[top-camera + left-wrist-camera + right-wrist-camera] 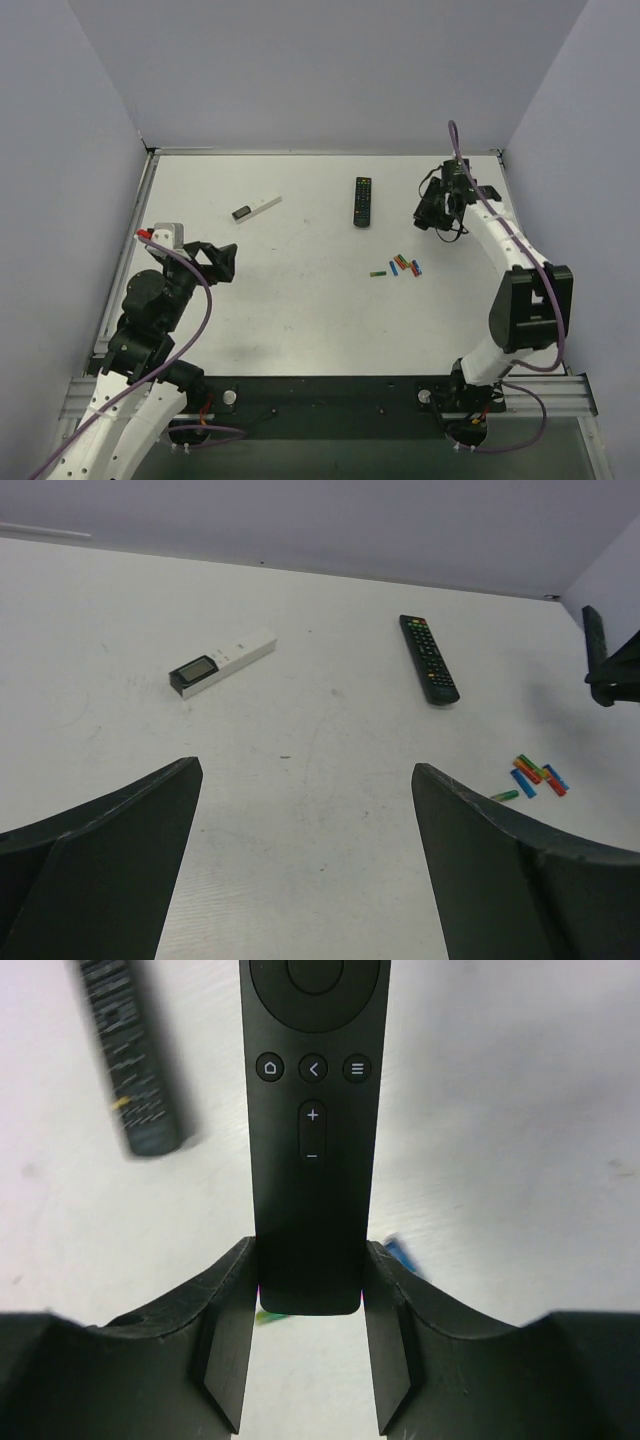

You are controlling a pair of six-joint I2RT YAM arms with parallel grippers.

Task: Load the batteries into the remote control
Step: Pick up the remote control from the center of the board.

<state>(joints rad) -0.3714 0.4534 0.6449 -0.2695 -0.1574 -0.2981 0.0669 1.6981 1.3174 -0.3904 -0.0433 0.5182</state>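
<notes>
Right gripper (310, 1290): clamped on the bottom end of the slim black remote (312, 1160), held up at the table's far right, batteries (404, 266) loose nearby; left gripper (305, 770) spread wide, empty; risk: end-only pinch may let the remote pivot or slip.

1. The left gripper (305, 775) has its fingers spread far apart with nothing between them. Bare table (300, 310) lies in front of it.
2. Farther back, the white stick (256, 209) and the long button remote (362, 200) lie well apart. A wide free lane runs between them.
3. The batteries (404, 266) lie bunched close, so there is little room to slip a finger between them. The green battery (378, 273) lies a bit apart on the left, with room around it.
4. The right gripper (310, 1295) is full. The remote control (312, 1160) fills the gap between its fingers.
5. Walls (330, 80) close in the table on the left, back and right.
</notes>
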